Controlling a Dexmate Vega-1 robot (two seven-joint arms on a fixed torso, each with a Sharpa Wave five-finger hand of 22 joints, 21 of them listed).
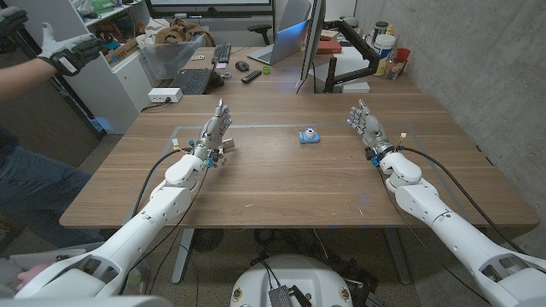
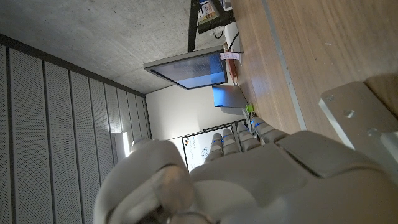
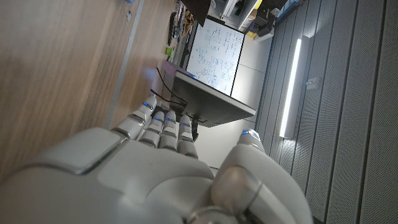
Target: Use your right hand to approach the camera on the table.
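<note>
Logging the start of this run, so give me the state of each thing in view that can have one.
Left robot hand: open, holding nothing, fingers extended.
Right robot hand: open, holding nothing.
Blue camera: on the table, untouched, between the two hands.
Monitor: on, its screen lit, as the wrist views show.

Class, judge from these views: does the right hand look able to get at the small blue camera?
Probably yes. The right hand is open, and only bare table lies between it and the blue camera.
</note>
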